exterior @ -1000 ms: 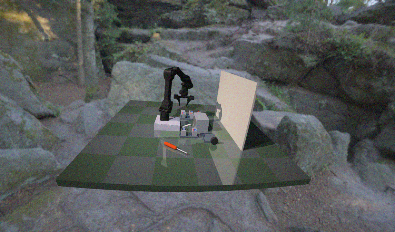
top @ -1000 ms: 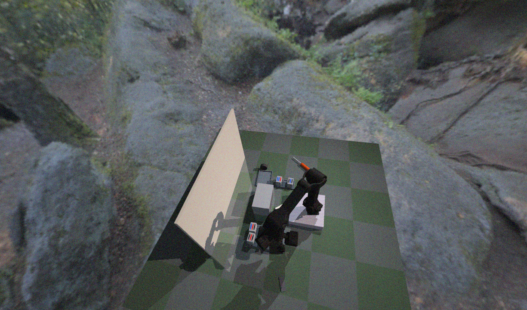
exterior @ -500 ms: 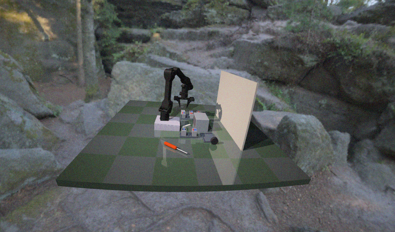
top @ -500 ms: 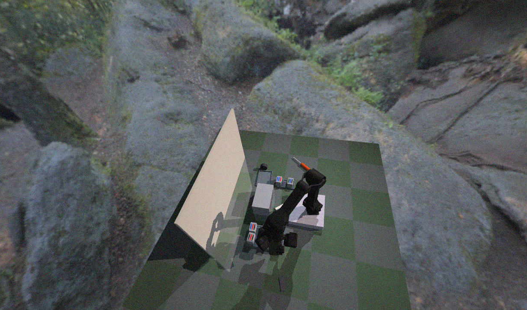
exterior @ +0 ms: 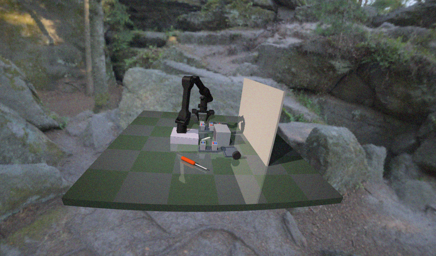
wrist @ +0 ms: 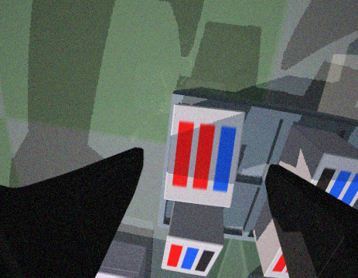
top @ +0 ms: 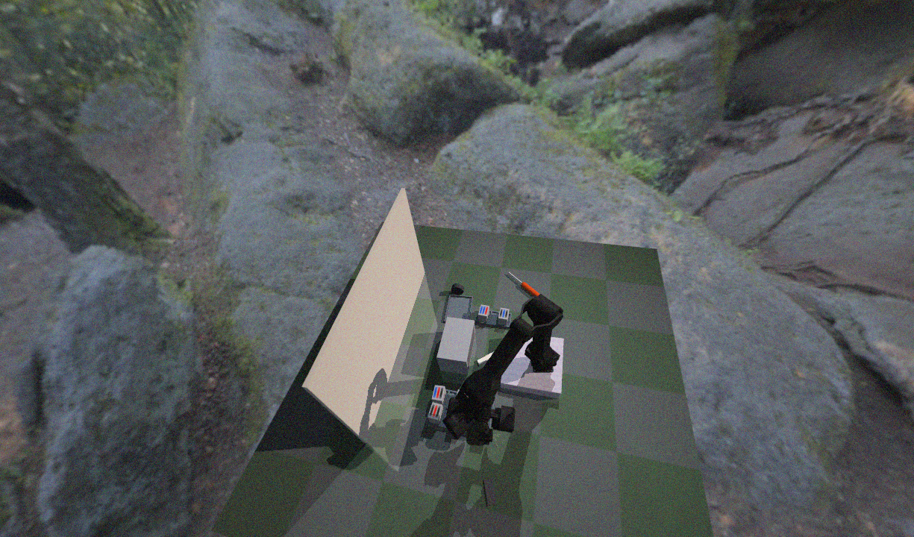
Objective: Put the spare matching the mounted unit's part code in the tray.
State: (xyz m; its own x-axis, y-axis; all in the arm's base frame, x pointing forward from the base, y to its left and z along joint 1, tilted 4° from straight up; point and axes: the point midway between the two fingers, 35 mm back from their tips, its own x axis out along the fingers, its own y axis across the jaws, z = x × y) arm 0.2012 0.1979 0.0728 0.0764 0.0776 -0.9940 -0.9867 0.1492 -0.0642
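The mounted unit, a large grey box (top: 456, 338) (exterior: 222, 134), stands between two spare racks; its back code cannot be read now. The empty dark-rimmed tray (top: 457, 306) (exterior: 228, 150) lies beside it. My gripper (exterior: 203, 120) (wrist: 205, 165) is open and points down just above the far rack. A spare with red, red, blue stripes (wrist: 217, 196) shows between the fingers, untouched. Around it are a red, blue, black spare (wrist: 192, 256) and a black, blue, blue spare (wrist: 337, 185). The near rack holds two spares, one (top: 483, 312) (exterior: 214, 145) nearer the tray. The arm hides part of the far rack in the top view.
A tall cream panel (top: 373, 313) (exterior: 260, 121) stands beyond the unit. An orange screwdriver (top: 530, 289) (exterior: 187, 160) lies near the near rack. A black round object (top: 457, 289) (exterior: 236, 155) is by the tray. A small white piece (exterior: 205, 138) lies between the racks.
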